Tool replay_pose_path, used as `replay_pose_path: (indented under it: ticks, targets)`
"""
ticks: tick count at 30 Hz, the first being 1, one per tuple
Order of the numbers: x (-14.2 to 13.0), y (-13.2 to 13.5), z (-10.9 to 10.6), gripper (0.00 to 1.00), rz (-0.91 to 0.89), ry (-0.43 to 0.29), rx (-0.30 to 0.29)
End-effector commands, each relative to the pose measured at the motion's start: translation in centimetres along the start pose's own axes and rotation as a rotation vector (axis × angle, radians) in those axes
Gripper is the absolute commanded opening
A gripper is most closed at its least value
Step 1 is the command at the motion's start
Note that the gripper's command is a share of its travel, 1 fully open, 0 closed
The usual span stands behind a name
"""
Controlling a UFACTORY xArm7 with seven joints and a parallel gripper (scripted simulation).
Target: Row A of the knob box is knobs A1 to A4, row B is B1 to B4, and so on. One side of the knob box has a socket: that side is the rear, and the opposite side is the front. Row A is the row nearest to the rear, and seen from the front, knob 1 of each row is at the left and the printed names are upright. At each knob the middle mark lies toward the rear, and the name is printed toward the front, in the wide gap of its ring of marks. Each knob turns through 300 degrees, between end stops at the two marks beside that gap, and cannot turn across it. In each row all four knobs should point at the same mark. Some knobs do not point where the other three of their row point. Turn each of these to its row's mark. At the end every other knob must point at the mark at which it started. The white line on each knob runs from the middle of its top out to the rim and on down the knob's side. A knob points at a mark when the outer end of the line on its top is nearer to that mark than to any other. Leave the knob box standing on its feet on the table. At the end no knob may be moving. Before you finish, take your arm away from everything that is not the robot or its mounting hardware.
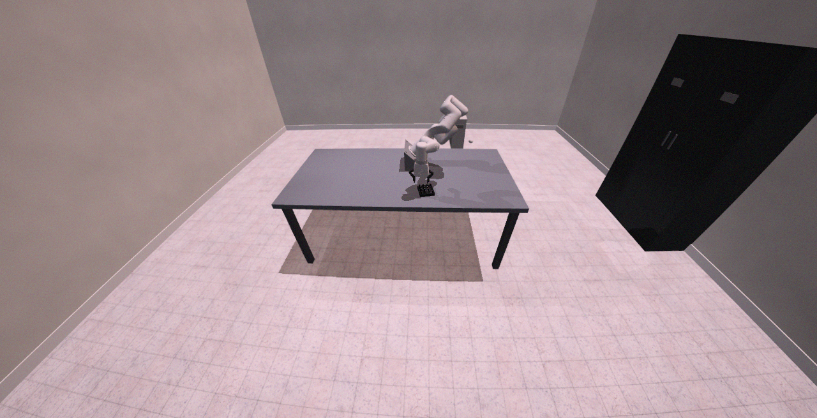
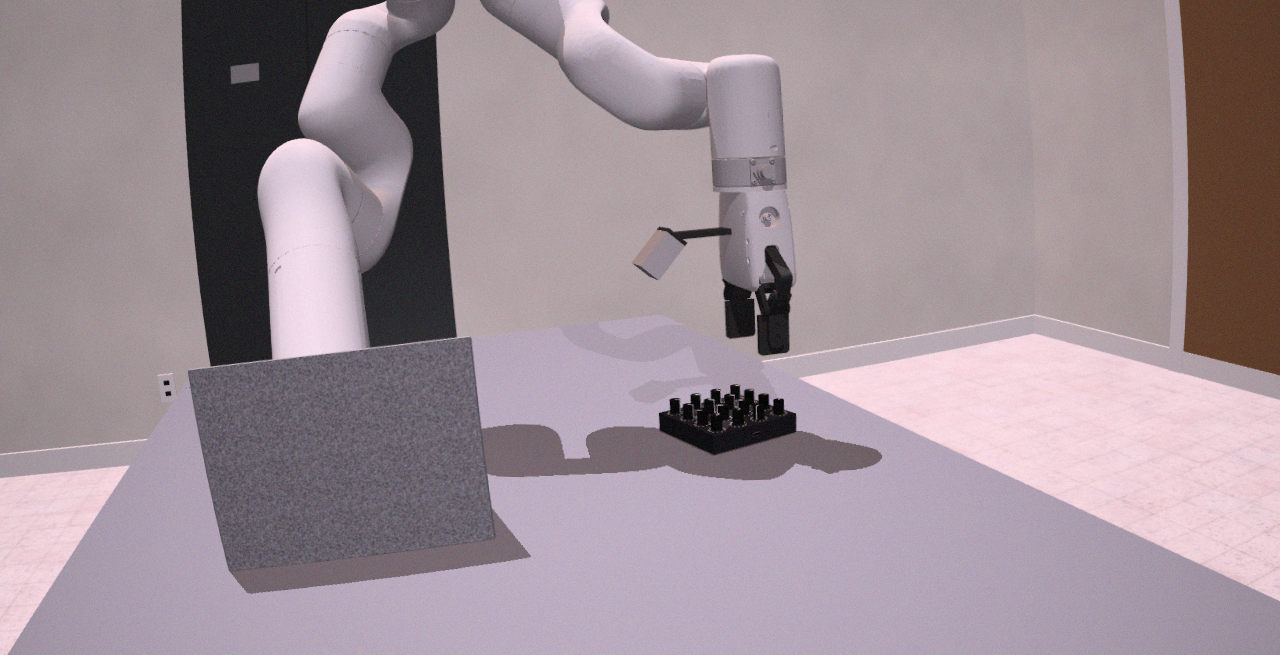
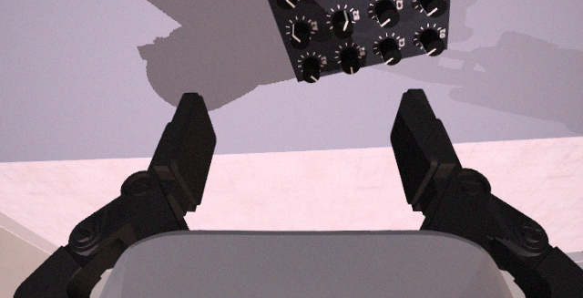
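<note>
The black knob box (image 1: 426, 195) (image 2: 684, 433) (image 3: 324, 36) stands flat on the table, its socket (image 2: 756, 432) side showing in the exterior view. My gripper (image 1: 421, 180) (image 2: 756, 343) (image 3: 301, 114) is open and empty, well above the box. In the wrist view the names face right, row A is leftmost and knob 1 of each row is lowest. Knob A2's line (image 3: 296, 38) runs up-left, while those of A1 (image 3: 314, 78) and A3 (image 3: 291, 4) run down-right. B1's line (image 3: 352, 70) runs down; B2's (image 3: 345, 25) runs up. Visible C and D lines run down-left. The knob 4 column is cut off.
A grey speckled panel (image 2: 349, 454) stands on the table (image 1: 353, 178) (image 2: 626, 561) near the arm's base. The table's edge lies past the box in the exterior view. The wrist camera (image 2: 659, 253) sticks out beside the gripper. A black cabinet (image 1: 702, 147) stands off at the right.
</note>
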State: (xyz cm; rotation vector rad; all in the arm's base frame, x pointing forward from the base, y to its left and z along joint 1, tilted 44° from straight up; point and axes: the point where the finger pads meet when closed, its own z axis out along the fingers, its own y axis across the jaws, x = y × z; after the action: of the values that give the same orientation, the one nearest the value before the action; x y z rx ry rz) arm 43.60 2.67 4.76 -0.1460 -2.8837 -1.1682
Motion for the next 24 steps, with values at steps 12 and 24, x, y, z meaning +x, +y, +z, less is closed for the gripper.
replay_pose_path:
  ticks: [12, 24]
  targets:
    - [-0.12, -0.15, 0.33, 1.00, -0.217, -0.012, -0.005]
    - [-0.12, -0.15, 0.33, 0.19, -0.217, -0.012, -0.005]
